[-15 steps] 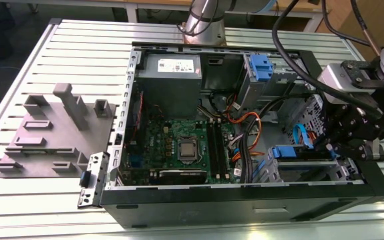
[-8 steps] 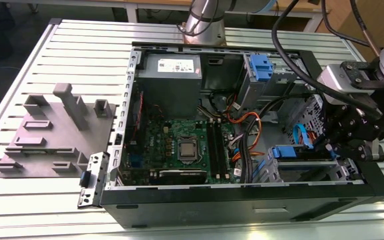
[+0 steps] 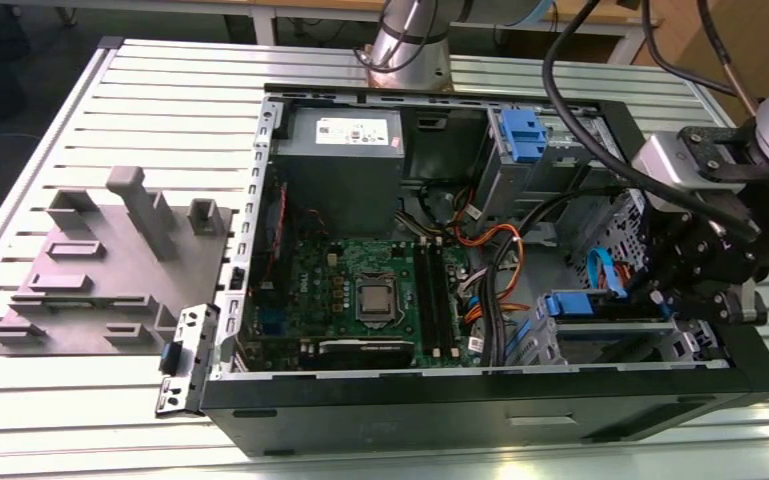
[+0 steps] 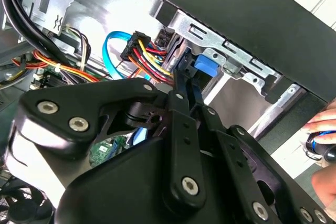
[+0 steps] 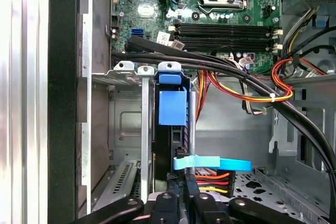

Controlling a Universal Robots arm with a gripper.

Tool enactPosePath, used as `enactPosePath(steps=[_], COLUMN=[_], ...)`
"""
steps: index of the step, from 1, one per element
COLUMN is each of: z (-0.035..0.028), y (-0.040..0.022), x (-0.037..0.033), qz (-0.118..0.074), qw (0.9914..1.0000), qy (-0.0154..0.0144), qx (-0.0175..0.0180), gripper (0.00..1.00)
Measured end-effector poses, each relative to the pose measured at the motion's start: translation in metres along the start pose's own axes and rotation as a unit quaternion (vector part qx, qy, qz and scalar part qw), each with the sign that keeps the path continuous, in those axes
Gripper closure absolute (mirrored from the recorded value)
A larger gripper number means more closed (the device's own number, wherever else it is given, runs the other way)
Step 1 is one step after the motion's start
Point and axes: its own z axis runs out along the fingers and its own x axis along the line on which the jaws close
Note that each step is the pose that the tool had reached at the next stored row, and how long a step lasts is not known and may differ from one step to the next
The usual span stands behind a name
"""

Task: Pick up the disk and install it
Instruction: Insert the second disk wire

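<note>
1. Slatted metal surface (image 3: 157, 90) carries the open computer case (image 3: 291, 410).
2. Inside its drive cage (image 5: 123, 129), the disk (image 5: 172, 114) stands on edge.
3. The gripper (image 5: 181, 179) is at the disk's rear; the jaws are shut.
4. Risk: the cables (image 5: 220, 66) just beside the disk could snag.

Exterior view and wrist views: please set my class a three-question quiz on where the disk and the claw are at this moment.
1. True or false: the disk lies flat on the table outside the case.
2. In the exterior view, the claw is: A) inside the computer case at the exterior view's right; B) over the grey fixture plate; C) above the processor.
3. Fill in: the flat cable next to the disk is ____.
Key: 1 false; 2 A; 3 blue.
</note>
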Motion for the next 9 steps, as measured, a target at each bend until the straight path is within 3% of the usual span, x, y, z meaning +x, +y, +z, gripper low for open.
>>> enactPosePath(steps=[3, 4, 9], z=[-0.0001, -0.0004, -0.0028], y=[0.0, 0.0, 0.0], x=[0.0001, 0.0001, -0.0001], qz=[0.0, 0.0, 0.0], qw=[1.0, 1.0, 1.0], qy=[0.0003, 0.0006, 0.0007], qx=[0.0, 0.0001, 0.0001], gripper=[0.77, 0.7, 0.7])
